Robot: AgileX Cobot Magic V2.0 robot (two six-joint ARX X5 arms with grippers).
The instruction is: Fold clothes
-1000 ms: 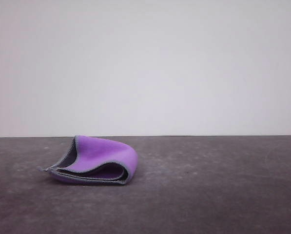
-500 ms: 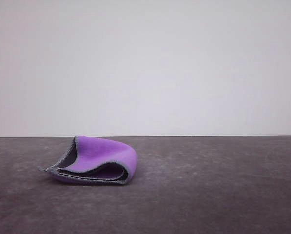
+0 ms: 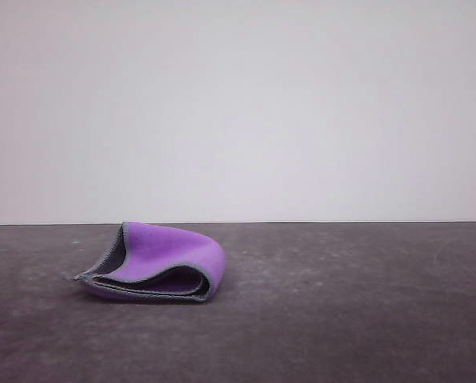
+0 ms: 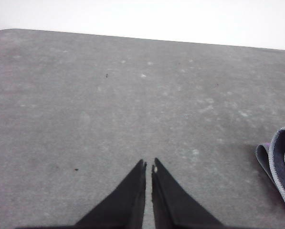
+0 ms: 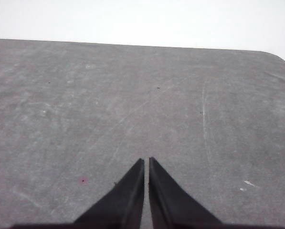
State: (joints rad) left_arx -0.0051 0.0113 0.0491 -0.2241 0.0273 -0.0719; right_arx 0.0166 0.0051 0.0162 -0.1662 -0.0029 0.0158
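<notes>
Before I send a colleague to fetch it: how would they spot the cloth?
Look at the dark grey table in front of the pale wall, on its left half. There lies the cloth, loosely folded over itself, bright purple outside with a dark grey inner face and grey stitched edging. It is the one coloured thing there.

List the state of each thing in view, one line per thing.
cloth: folded over on itself, purple face out, grey inside showing at the open edge, lying loosely on the table, not held.
left gripper: shut, empty, above bare table beside the cloth.
right gripper: shut, empty, above bare table.
table: dark grey, scuffed, bearing the cloth.
</notes>
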